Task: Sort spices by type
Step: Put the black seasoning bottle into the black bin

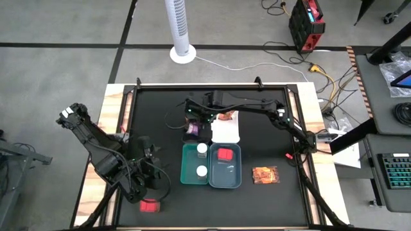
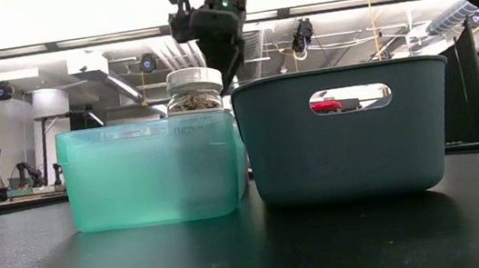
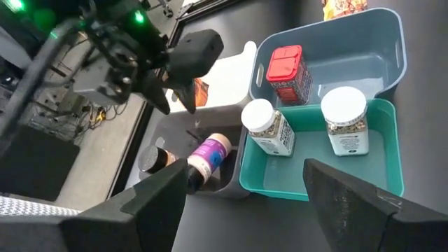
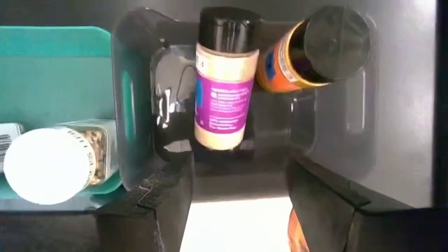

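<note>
white-capped jars: two, both in the teal tray (image 1: pixel 187 168); one (image 1: pixel 202 149) at the far end, one (image 1: pixel 201 171) nearer the middle; both upright, long axis vertical, caps up.
red boxes: two; one (image 1: pixel 224 154) stands in the grey-blue tray (image 1: pixel 225 179) at its far end, lid up; the other (image 1: pixel 149 206) lies on the worktop (image 1: pixel 270 122) near the front edge, just beside the left gripper.
dark bottles: two, both in the clear tray (image 4: pixel 343 140); the purple-label bottle (image 4: pixel 222 84) lies on its side, long axis across the tray, black cap toward the tray's long side wall; the orange-label bottle (image 4: pixel 311 49) sits beside it, tilted, its dark cap turned toward the wrist camera.
packets: two; one (image 1: pixel 264 174) lies flat on the worktop, right of the grey-blue tray; the other (image 1: pixel 225 117) lies in the white tray (image 1: pixel 226 131), partly hidden by the right arm.
trays: four, set close together mid-worktop; clear and white behind, teal and grey-blue in front.
right gripper (image 1: pixel 196 122): above the clear tray, fingers (image 4: pixel 168 199) spread apart, empty, with the purple-label bottle just beyond them.
left gripper (image 1: pixel 149 181): at the front left of the worktop, facing the trays, fingers (image 3: pixel 154 203) spread wide, empty.
</note>
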`<move>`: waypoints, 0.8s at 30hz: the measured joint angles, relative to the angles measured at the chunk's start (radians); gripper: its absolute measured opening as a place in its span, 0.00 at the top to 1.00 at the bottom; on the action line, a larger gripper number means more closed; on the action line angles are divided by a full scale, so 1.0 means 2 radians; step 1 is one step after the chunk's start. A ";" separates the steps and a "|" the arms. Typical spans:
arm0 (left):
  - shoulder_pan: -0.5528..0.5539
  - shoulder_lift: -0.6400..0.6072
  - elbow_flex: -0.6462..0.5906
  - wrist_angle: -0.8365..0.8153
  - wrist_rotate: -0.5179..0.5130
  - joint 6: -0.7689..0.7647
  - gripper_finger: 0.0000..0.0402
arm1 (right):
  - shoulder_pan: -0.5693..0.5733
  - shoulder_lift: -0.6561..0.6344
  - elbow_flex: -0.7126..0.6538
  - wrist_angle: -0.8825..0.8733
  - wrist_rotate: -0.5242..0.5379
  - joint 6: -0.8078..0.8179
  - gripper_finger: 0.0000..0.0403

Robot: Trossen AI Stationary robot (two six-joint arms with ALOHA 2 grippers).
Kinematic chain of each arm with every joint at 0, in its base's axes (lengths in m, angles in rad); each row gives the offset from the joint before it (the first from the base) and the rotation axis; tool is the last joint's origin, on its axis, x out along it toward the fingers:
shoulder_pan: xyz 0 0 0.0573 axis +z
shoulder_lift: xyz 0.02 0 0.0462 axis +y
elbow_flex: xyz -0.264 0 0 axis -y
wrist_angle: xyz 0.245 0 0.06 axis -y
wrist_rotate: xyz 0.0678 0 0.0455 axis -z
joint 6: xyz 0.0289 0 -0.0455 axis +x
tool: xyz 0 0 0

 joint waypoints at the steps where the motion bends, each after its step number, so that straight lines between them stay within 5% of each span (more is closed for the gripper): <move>1: 0.000 0.000 0.000 0.000 0.001 -0.002 0.34 | 0.001 -0.002 0.000 0.002 0.000 -0.003 0.48; 8: -0.001 0.000 -0.001 -0.005 0.004 -0.020 0.34 | 0.009 -0.030 0.000 0.006 0.000 -0.014 0.59; 16: 0.003 0.000 -0.027 -0.004 -0.011 -0.052 0.35 | 0.032 -0.094 -0.016 0.020 0.000 -0.019 0.88; 20: 0.010 0.000 -0.051 -0.004 0.002 -0.082 0.49 | 0.046 -0.152 -0.076 0.054 0.000 -0.019 0.96; 24: 0.026 0.000 -0.073 -0.004 0.004 -0.094 0.78 | 0.061 -0.230 -0.184 0.110 0.037 -0.002 0.97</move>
